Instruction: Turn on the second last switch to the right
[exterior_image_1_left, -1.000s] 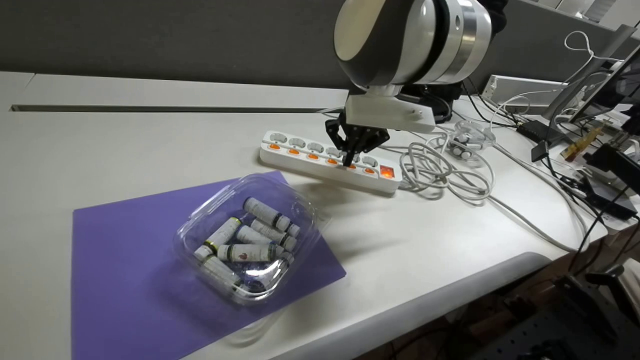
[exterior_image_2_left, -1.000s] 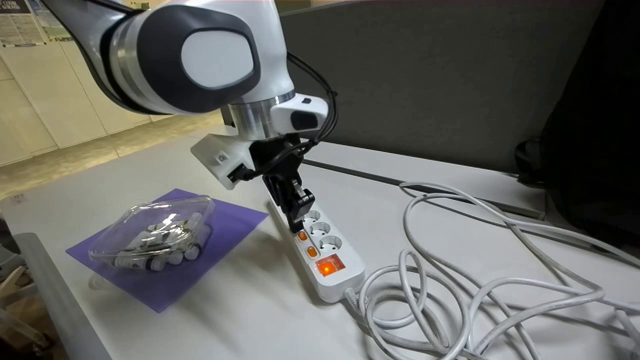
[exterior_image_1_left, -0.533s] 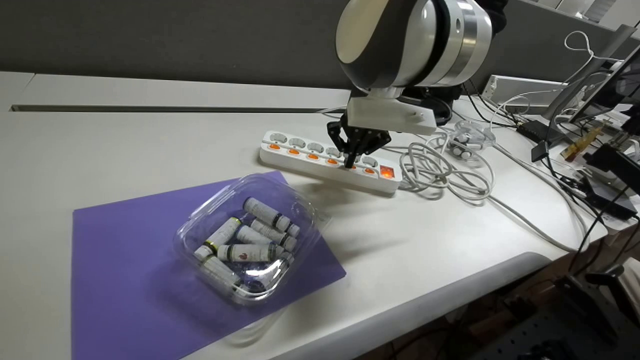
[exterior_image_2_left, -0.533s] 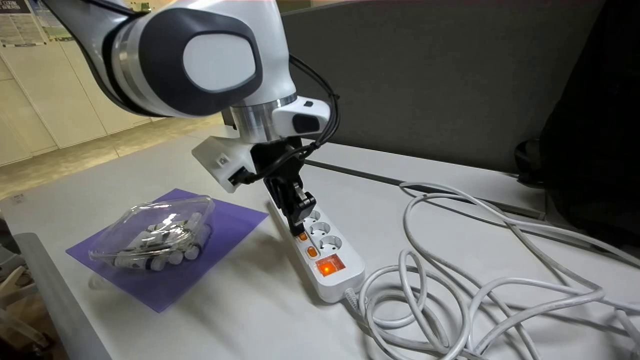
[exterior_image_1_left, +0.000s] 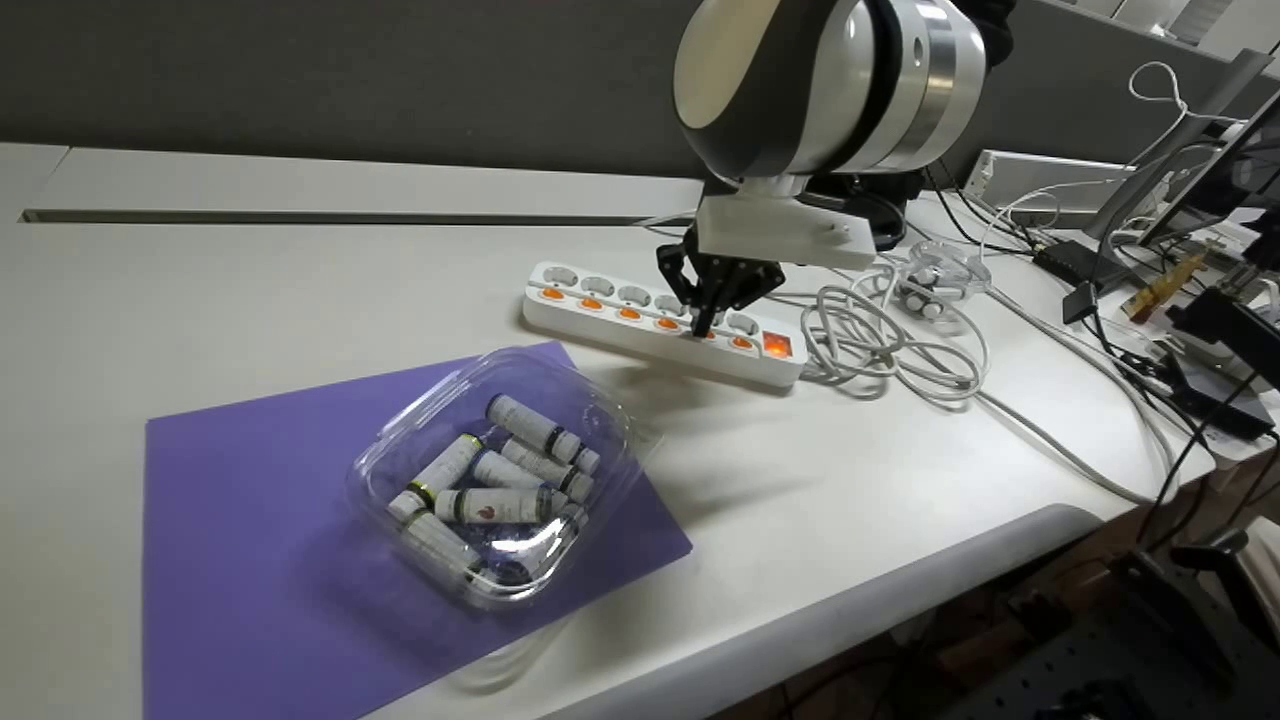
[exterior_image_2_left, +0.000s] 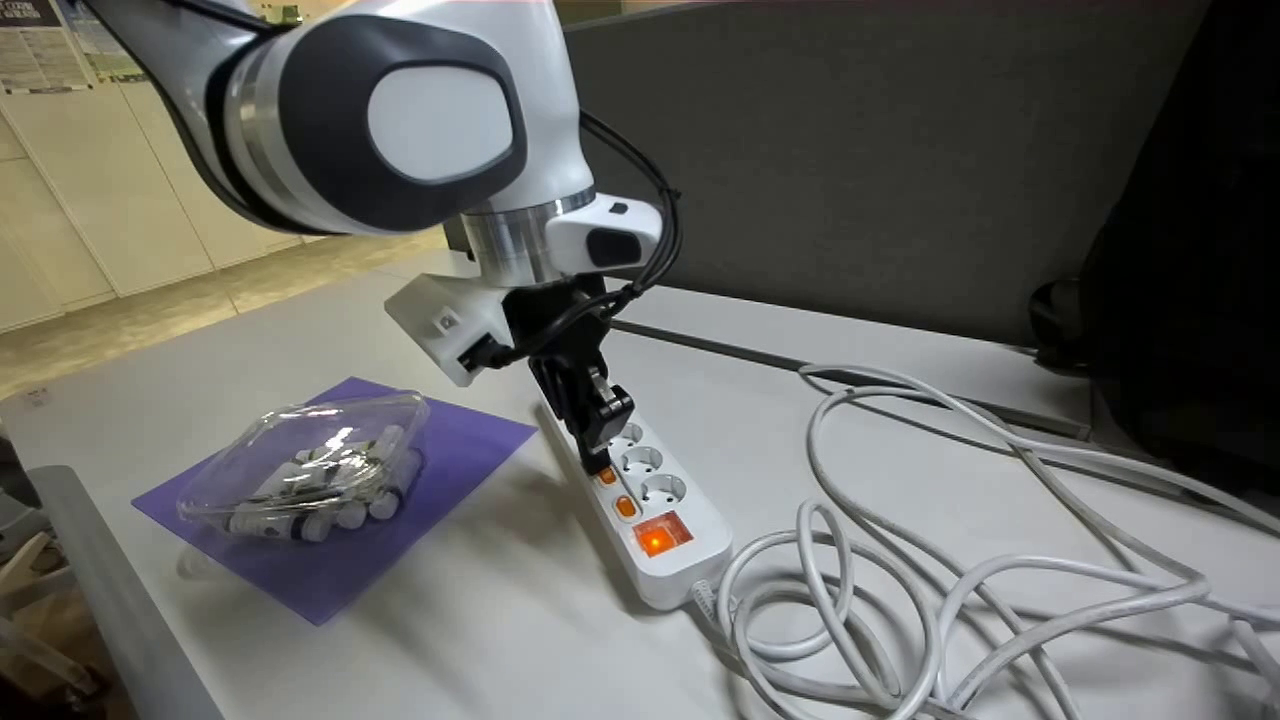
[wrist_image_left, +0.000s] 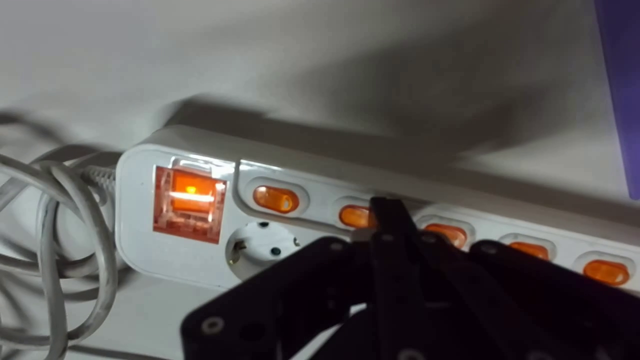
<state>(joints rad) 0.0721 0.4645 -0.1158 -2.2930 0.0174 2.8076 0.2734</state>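
Leftmost in an exterior view, a purple sheet (exterior_image_1_left: 235, 560) lies beneath a clear box (exterior_image_1_left: 530, 370) of small bottles (exterior_image_1_left: 495, 505). Next comes the white power strip (exterior_image_1_left: 630, 338), its second last switch (wrist_image_left: 354, 216) partly hidden by the gripper (exterior_image_1_left: 703, 328), jaws pressed together, empty; I cannot tell if they touch. Rightward follow the end rocker (exterior_image_1_left: 741, 342), glowing main switch (exterior_image_1_left: 776, 345) and looped cord (wrist_image_left: 92, 212).

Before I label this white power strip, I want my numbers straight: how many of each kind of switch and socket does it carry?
Small orange switches: 6, the second last switch partly hidden by the gripper
Large lit square switch: 1
Round sockets: 6
Total: 13
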